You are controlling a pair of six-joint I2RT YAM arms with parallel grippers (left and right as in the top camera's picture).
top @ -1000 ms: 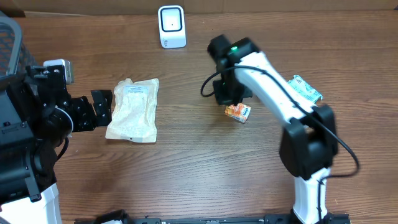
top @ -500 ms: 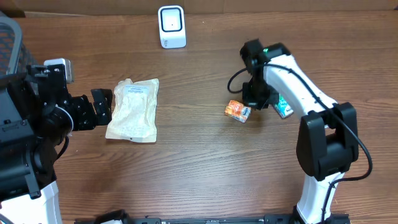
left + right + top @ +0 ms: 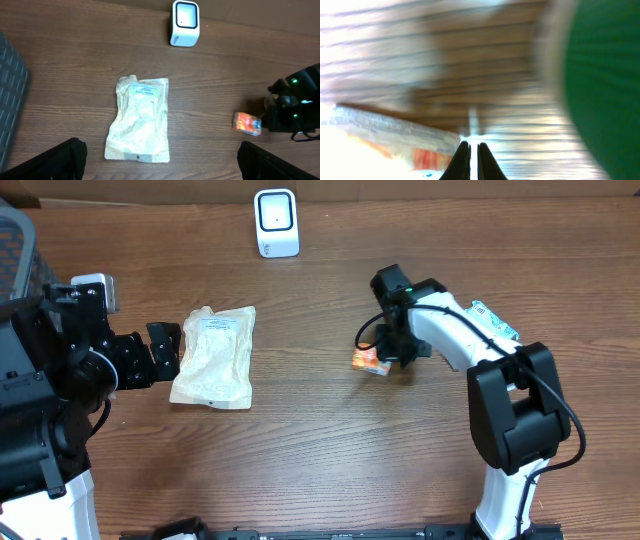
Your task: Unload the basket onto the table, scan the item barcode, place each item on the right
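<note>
A small orange packet (image 3: 368, 362) lies mid-table. My right gripper (image 3: 394, 350) is low beside its right end, jaws shut with nothing between them. The blurred right wrist view has the shut gripper (image 3: 473, 150) just right of the orange packet (image 3: 395, 142). A cream pouch (image 3: 214, 356) lies flat at the left, its label facing up. My left gripper (image 3: 163, 352) stands wide open just left of it and holds nothing. In the left wrist view the pouch (image 3: 141, 120) lies ahead of the open left gripper (image 3: 161, 166). The white scanner (image 3: 276, 222) stands at the back.
A blue-green packet (image 3: 495, 321) lies at the right, partly under the right arm. A dark mesh basket (image 3: 15, 250) stands at the far left edge. A green blur (image 3: 605, 75) fills the right side of the right wrist view.
The right arm swung right past the orange packet, then came back left against it. The packet has slid a little to the left. The left arm has not moved.
</note>
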